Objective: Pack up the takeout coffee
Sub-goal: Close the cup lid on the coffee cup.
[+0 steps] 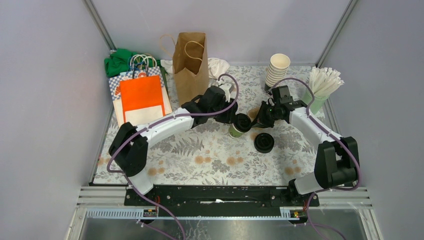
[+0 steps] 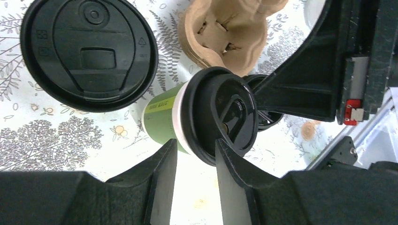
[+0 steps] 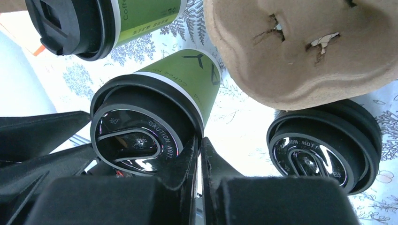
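Note:
Two green coffee cups with black lids are near the table's middle. One cup [image 1: 239, 126] [image 2: 187, 117] is tilted. My left gripper [image 1: 231, 117] [image 2: 196, 147] is part open around its lid rim, one finger on the green wall and one on the lid top. The same cup [image 3: 155, 108] is at my right gripper [image 1: 261, 119] [image 3: 200, 143], whose fingers are shut and empty against that lid's edge. A loose black lid lies free in front. A brown pulp cup carrier [image 2: 225, 33] [image 3: 305, 47] lies just behind the cups.
A brown paper bag [image 1: 191, 60] stands open at the back. An orange-and-white bag [image 1: 141, 97] and a green bag [image 1: 120, 60] are at the back left. A cream cup stack [image 1: 277, 70] and a pale green cup of white sticks [image 1: 322, 87] stand back right.

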Robot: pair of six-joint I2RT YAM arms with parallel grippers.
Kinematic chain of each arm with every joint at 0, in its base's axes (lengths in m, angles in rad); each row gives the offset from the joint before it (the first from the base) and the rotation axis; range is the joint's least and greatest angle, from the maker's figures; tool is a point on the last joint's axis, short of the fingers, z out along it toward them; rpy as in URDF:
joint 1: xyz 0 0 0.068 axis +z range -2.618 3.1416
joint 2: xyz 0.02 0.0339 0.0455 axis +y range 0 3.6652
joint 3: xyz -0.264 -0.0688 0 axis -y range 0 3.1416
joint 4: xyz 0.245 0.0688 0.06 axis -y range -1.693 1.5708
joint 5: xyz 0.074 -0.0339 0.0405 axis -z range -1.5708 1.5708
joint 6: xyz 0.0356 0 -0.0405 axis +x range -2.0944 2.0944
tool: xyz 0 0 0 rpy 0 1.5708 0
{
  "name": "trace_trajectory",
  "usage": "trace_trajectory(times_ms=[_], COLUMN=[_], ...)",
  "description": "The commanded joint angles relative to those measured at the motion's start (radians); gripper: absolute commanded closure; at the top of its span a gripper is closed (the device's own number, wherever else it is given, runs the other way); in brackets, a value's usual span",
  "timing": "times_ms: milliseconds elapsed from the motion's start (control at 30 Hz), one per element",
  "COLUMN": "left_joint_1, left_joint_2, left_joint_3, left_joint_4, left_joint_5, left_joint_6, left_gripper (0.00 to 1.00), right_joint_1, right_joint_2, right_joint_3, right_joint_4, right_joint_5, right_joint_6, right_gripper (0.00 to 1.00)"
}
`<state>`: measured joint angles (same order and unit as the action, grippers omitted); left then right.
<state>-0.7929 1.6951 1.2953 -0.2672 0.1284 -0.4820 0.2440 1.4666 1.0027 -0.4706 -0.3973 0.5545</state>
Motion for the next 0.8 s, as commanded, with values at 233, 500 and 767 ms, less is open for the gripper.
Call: trace_trajectory(times_ms=[233, 500, 767], left_joint_1=[0.023, 0.029, 0.031], left_joint_2=[-0.044, -0.061, -0.043], left_joint_3=[-0.080, -0.122, -0.113], left_joint_4=[0.071, 0.105, 0.118], left_joint_5=[0.106, 0.118, 0.127], left_joint_6=[-0.037, -0.048, -0.049], left_gripper=[0.62, 0.62, 0.62], right_joint_1=[0.009, 0.008, 0.009], right_joint_2=[-0.012, -0.002, -0.040], right_joint_3=[0.103, 0.101, 0.106], right_joint_4=[-0.072, -0.096, -0.143], right_joint_5=[-0.065, -0.034, 0.064], right_joint_6=[-0.015, -0.035, -0.062], right_gripper=[0.94, 0.78, 0.56])
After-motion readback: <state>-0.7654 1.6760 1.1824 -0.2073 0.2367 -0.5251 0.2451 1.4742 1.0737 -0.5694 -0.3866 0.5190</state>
